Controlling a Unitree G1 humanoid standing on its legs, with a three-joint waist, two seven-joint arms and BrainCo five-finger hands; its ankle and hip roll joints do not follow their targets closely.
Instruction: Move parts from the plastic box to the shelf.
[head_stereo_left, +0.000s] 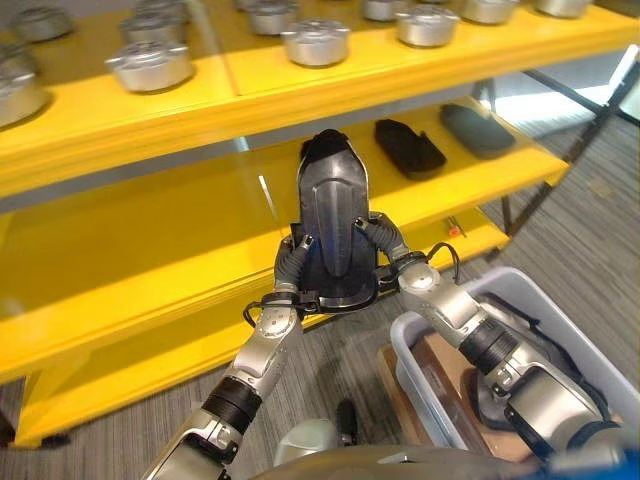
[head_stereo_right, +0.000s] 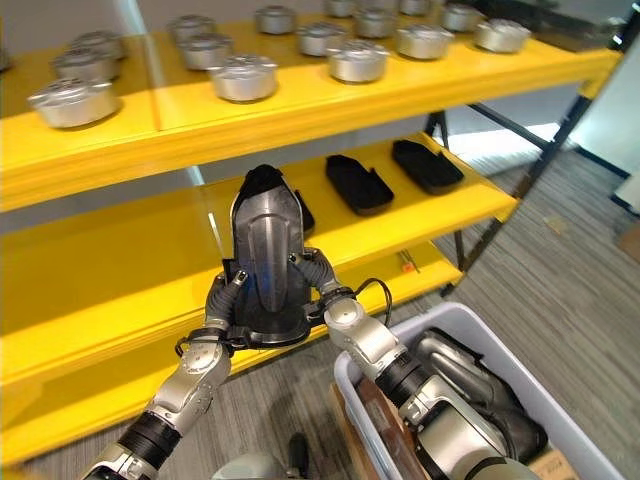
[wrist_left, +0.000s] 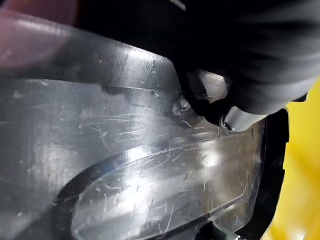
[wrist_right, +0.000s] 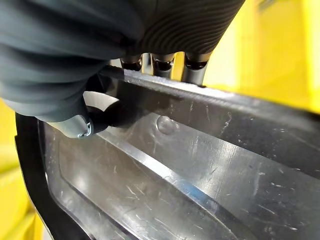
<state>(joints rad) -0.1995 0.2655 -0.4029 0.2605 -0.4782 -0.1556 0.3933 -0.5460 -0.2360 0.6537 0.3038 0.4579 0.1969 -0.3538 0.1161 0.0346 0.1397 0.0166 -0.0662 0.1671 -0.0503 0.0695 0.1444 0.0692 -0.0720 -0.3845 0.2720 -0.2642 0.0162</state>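
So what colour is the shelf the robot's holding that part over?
Bright yellow; the shelf shows best in the right eye view, behind the part.

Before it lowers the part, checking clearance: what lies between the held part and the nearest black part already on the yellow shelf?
No bare yellow shelf, seen in the right eye view, separates the long dark-grey metal part from the nearest black oval part, which peeks out from right behind it.

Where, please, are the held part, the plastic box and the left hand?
Dark glossy part (head_stereo_left: 335, 215): left eye view, its shiny central ridge.
Plastic box (head_stereo_right: 470, 318): right eye view, its far rim.
Left hand (head_stereo_left: 292, 268): left eye view, its ribbed back.
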